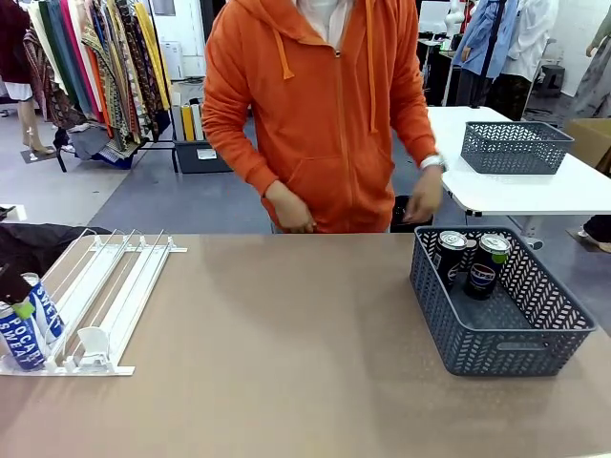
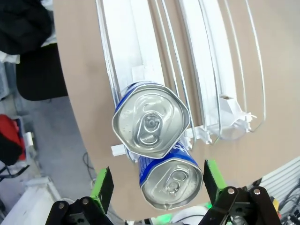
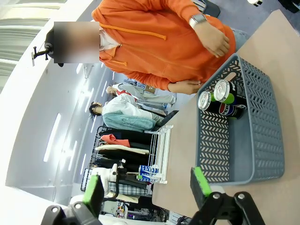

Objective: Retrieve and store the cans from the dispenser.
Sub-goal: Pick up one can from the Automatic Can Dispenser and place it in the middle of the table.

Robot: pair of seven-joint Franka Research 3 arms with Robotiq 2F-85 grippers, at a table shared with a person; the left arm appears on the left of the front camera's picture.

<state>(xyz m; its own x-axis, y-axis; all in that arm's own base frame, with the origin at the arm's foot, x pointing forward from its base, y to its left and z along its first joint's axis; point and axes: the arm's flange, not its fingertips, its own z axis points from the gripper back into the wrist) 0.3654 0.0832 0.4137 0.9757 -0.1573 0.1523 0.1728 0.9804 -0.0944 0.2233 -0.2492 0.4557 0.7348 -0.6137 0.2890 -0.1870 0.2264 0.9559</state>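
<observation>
The room was bright and evenly lit from overhead; long ceiling light strips (image 3: 51,138) showed in my right wrist view. Shadows on the table (image 1: 286,343) were faint and soft-edged. From my left wrist, the silver tops of the two Pocari Sweat cans (image 2: 151,119) carried a mild sheen and looked sharp, while the dispenser (image 2: 136,47) bowed with wide-angle distortion. The person's hand (image 1: 423,205) was slightly motion-smeared.

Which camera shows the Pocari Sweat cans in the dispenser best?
Left wrist view: both Pocari Sweat cans close up, silver tops clear, beyond the open left hand. Front view has them at its left edge; right wrist view shows them tiny, far off.
</observation>
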